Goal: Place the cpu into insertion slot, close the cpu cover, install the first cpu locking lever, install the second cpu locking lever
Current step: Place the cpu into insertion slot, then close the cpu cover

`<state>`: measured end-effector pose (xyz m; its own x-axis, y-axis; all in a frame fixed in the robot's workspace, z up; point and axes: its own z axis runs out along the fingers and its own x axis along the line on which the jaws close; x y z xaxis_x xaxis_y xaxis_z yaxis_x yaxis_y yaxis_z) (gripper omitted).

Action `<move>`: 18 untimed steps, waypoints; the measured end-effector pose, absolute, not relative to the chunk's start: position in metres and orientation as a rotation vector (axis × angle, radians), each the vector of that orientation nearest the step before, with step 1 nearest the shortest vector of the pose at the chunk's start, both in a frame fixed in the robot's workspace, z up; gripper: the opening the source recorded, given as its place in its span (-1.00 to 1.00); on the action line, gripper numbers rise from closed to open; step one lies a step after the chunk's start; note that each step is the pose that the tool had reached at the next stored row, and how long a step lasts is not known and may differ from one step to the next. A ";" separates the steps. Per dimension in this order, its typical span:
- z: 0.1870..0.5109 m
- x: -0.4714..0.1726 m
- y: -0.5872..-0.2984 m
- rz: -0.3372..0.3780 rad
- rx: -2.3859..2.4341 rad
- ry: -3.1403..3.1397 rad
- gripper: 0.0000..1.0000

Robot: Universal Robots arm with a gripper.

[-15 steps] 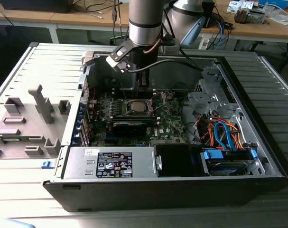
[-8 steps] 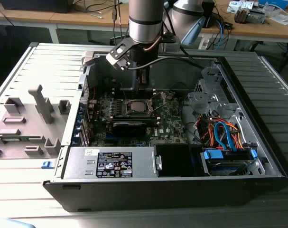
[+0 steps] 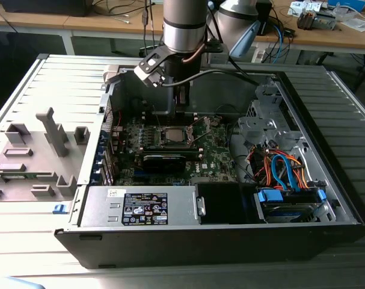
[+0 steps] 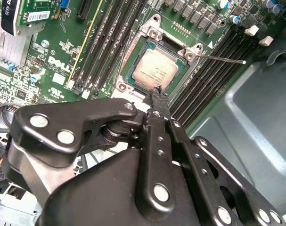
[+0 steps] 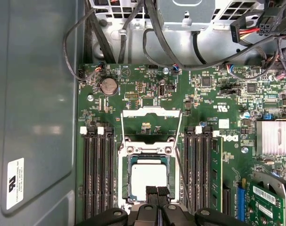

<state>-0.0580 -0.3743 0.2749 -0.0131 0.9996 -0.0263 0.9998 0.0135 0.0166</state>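
Note:
The cpu (image 5: 147,175) (image 4: 154,69), a square chip with a silver-grey top, lies flat in the insertion slot (image 5: 124,165) on the green board. In the exterior view the cpu (image 3: 173,136) sits mid-board inside the open case. The cpu cover (image 5: 152,111) is swung up and open to the right of the socket in the exterior view. One thin wire locking lever (image 4: 223,59) sticks out free beside the socket. My gripper (image 5: 157,190) (image 4: 157,92) hovers just over the chip's near edge, its black fingertips together with nothing between them. In the exterior view the gripper (image 3: 181,111) hangs straight down over the socket.
Rows of black memory slots (image 5: 98,174) flank the socket on both sides. A long black card (image 3: 164,159) lies just in front of it. A power supply (image 3: 140,208) and a drive cage with coloured cables (image 3: 284,174) fill the case's front. A grey fixture (image 3: 38,150) stands outside.

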 end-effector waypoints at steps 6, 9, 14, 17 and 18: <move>0.280 -0.058 -0.374 -0.010 2.185 2.215 -0.79; 0.280 -0.058 -0.374 -0.010 2.185 2.215 -0.79; 0.280 -0.057 -0.375 -0.010 2.185 2.215 -0.79; 0.280 -0.056 -0.375 -0.010 2.185 2.215 -0.79; 0.280 -0.056 -0.375 -0.010 2.185 2.215 -0.79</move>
<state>-0.0556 -0.3751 0.2803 -0.0131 0.9996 -0.0263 0.9998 0.0136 0.0167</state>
